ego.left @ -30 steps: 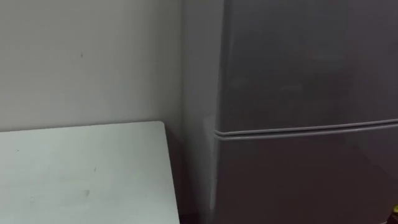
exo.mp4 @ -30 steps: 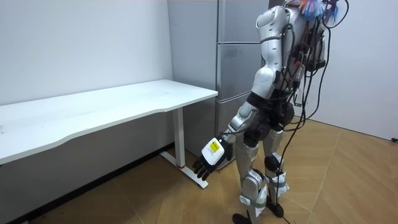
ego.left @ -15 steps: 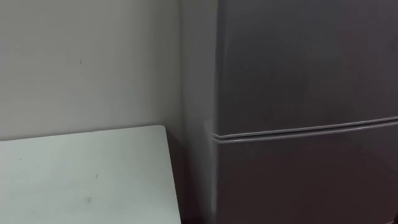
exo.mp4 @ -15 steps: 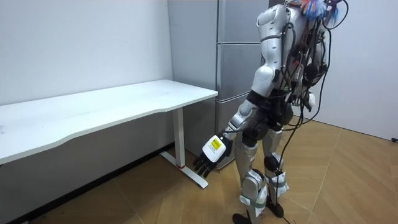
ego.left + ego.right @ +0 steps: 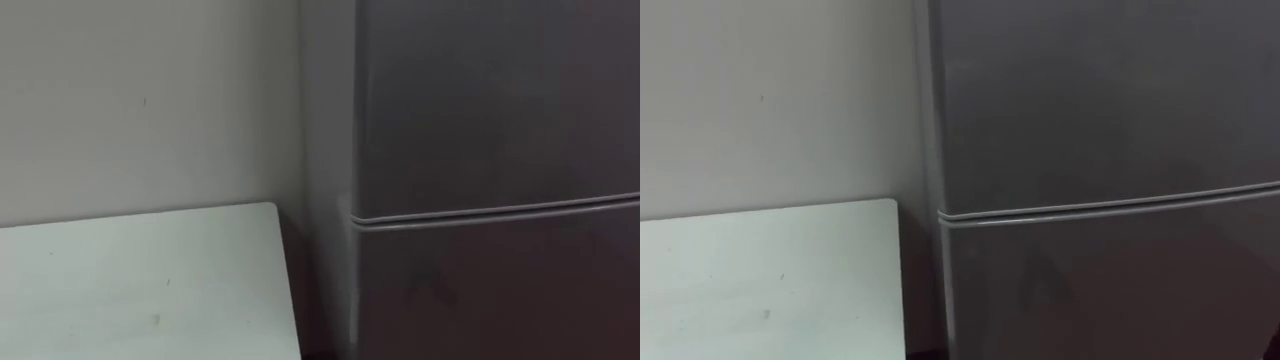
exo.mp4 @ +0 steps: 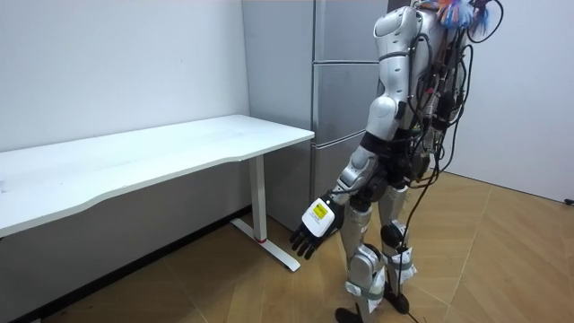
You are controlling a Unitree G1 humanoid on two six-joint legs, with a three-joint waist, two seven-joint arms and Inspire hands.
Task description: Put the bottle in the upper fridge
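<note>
You cannot tell where the bottle is. The left hand hangs low by the thigh, fingers loosely straight and holding nothing, so the bottle is probably carried on the torso's far side. The tall grey three-door fridge is shut, so its upper door needs opening first. The eye views give you that door and the flat white counter up close, while the room view gives the robot's stance close before the fridge.
</note>
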